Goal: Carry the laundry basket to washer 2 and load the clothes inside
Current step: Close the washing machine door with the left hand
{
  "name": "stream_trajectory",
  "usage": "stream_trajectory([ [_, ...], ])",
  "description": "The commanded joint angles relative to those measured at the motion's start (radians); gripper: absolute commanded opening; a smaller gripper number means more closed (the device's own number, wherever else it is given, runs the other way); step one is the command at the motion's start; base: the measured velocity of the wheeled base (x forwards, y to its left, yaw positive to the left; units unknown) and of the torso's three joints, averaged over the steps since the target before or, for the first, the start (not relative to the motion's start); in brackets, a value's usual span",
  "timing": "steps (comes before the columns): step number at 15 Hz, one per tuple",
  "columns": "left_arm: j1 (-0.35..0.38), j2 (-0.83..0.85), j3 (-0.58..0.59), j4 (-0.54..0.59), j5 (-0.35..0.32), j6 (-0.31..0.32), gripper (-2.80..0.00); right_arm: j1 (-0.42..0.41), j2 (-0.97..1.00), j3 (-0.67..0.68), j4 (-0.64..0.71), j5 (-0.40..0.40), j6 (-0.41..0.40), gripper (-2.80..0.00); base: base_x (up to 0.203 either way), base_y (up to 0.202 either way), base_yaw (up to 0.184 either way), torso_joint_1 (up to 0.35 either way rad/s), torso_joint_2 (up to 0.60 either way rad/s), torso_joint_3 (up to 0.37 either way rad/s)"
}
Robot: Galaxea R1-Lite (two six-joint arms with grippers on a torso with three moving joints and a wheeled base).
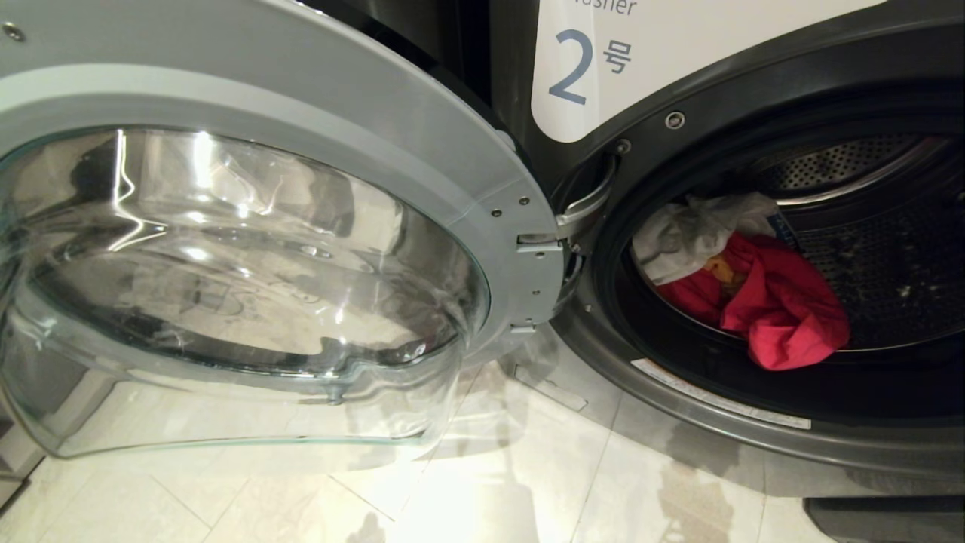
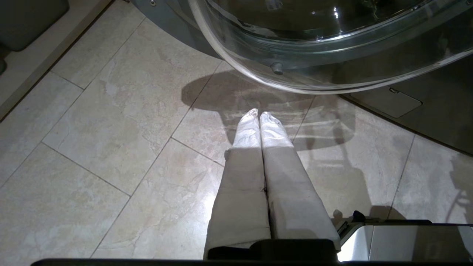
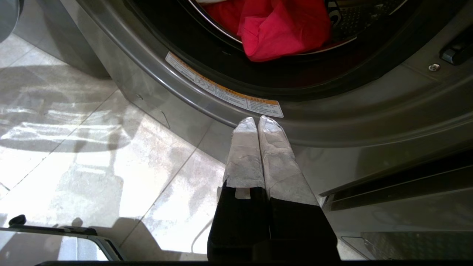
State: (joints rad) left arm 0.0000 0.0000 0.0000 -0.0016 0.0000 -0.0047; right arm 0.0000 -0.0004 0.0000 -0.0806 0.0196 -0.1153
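Both grippers, left [image 2: 259, 113] & right [image 3: 257, 119], closed empty over beige tiled floor [image 2: 111, 122]; clothes [image 1: 761, 294] in washer 2 [image 1: 754, 422].

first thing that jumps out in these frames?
The clothes, a bright pink-red bundle with white and a bit of yellow-orange, lying in the drum of washer 2. Then its big glass door, swung wide open on the left. Both grippers hang shut and empty above the floor tiles.
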Motion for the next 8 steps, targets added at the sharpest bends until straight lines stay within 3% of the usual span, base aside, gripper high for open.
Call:
stream_trajectory([
  [1,0.000,0.000,0.002,0.001,0.000,0.003,-2.80,0.000,0.002,0.034,-0.001,0.000,-0.001,-2.80,0.000,0.000,0.000,0.000,0.00,0.000],
  [4,0.000,0.002,0.002,0.003,0.000,0.014,-2.80,0.000,0.002,0.034,-0.001,0.000,-0.001,-2.80,0.000,0.000,0.000,0.002,0.00,0.017],
  [8,0.000,0.000,0.002,0.005,0.000,0.018,-2.80,0.000,0.002,0.034,-0.001,0.000,-0.001,-2.80,0.000,0.000,0.000,0.002,0.00,0.159],
])
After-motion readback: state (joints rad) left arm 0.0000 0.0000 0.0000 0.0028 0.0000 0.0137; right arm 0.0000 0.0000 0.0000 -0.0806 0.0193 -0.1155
